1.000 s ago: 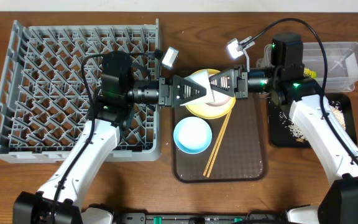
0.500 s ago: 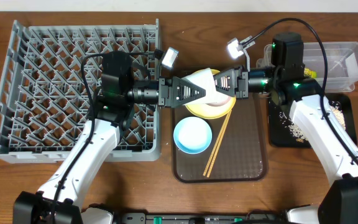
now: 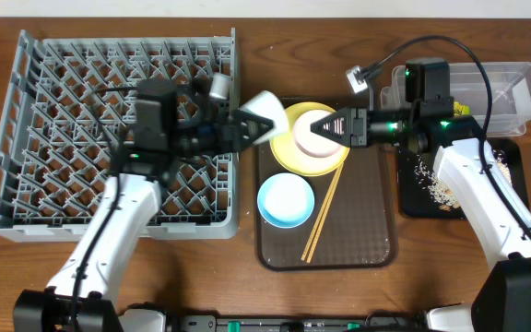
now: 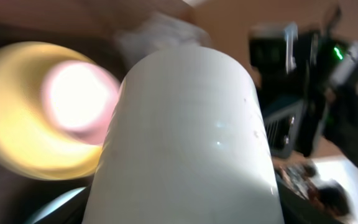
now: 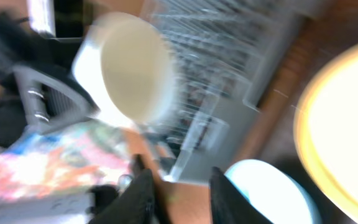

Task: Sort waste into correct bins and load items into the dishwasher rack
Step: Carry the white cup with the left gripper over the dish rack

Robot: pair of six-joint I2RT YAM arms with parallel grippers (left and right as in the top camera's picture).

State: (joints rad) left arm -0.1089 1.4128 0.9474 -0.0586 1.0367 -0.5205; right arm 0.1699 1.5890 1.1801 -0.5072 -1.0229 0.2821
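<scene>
White cup [image 3: 267, 109]: small, plain, mouth facing the right arm, blurred in the right wrist view. Left claw [image 3: 256, 118] clamped on it, held off the counter at the dishwasher rack [image 3: 63, 92] right wall, beside the brown tray [image 3: 367, 231]. Right claw [image 3: 317, 126] fingers apart, holding nothing, over pinkish-white bowl [image 3: 321, 146] on yellow plate [image 3: 293, 164]. Blue bowl [image 3: 286, 200] and chopsticks [image 3: 321, 212] lie apart from both claws.

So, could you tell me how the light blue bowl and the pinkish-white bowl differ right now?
The light blue bowl sits directly on the brown tray, while the pinkish-white bowl rests on the yellow plate. The light blue bowl is fully in view from overhead, whereas the right gripper hangs over part of the pinkish-white bowl. Both are round and appear to sit open side up.
</scene>
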